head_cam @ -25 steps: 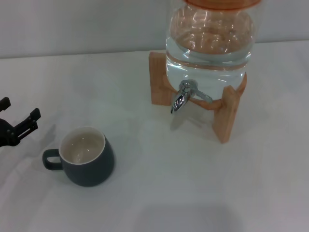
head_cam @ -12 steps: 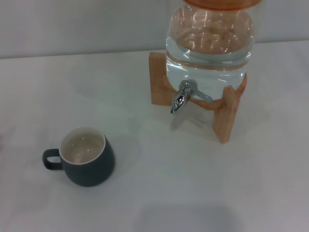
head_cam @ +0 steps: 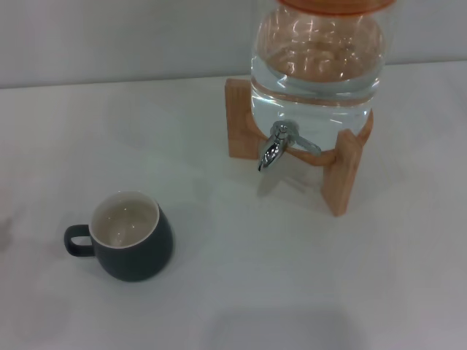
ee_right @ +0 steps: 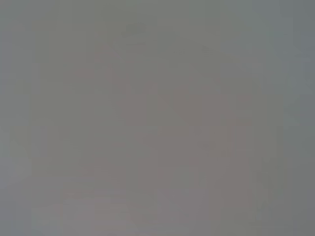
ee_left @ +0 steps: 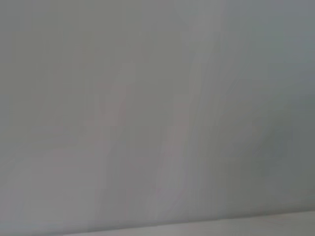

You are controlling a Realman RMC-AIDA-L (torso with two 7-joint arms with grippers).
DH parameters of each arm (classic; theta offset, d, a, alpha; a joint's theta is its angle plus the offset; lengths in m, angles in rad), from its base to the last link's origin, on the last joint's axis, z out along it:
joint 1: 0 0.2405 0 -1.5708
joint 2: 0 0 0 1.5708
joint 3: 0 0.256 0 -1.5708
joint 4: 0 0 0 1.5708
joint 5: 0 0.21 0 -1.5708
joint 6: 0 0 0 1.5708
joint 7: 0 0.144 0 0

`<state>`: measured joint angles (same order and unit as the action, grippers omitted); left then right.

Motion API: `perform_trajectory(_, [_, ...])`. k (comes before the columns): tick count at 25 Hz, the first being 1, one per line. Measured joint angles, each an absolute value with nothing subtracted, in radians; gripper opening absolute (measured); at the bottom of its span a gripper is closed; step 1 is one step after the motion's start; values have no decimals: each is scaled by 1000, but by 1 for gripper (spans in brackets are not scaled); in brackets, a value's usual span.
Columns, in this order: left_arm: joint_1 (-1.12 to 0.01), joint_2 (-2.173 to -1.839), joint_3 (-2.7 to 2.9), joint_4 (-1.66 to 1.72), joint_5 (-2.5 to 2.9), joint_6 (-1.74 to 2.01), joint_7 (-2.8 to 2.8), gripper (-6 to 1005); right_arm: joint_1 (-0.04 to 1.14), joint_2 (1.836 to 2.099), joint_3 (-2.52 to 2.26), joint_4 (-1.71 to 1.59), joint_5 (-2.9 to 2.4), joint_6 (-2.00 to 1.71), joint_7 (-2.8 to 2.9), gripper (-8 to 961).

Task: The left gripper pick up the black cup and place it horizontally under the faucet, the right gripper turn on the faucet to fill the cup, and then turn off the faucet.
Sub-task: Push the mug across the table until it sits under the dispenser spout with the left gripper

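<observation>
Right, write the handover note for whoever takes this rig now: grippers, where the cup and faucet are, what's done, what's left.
Grippers: neither the left nor the right gripper is in any view; both wrist views show only a blank pale surface.
Black cup: upright on the white table, handle toward the robot's left, apparently empty, well short of the spout and to its left.
Faucet: on the glass water jar, which sits on a wooden stand; no water running.
Done: nothing visible yet.
Left: left gripper picks up the cup and sets it under the faucet; right gripper opens the faucet, fills, closes.
</observation>
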<state>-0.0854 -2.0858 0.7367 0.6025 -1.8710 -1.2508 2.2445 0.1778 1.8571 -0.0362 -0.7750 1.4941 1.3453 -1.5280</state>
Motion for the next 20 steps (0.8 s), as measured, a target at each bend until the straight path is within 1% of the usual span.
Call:
perform_trajectory(14, [-153, -2087, 801, 466, -1873, -1300, 2429, 862, 196, 1864, -39, -775, 1494, 1346, -1524, 843])
perform_trajectory(20, [-159, -2088, 801, 460, -1876, -1299, 2456, 862, 197, 1865, -37, -775, 1494, 1347, -1520, 843])
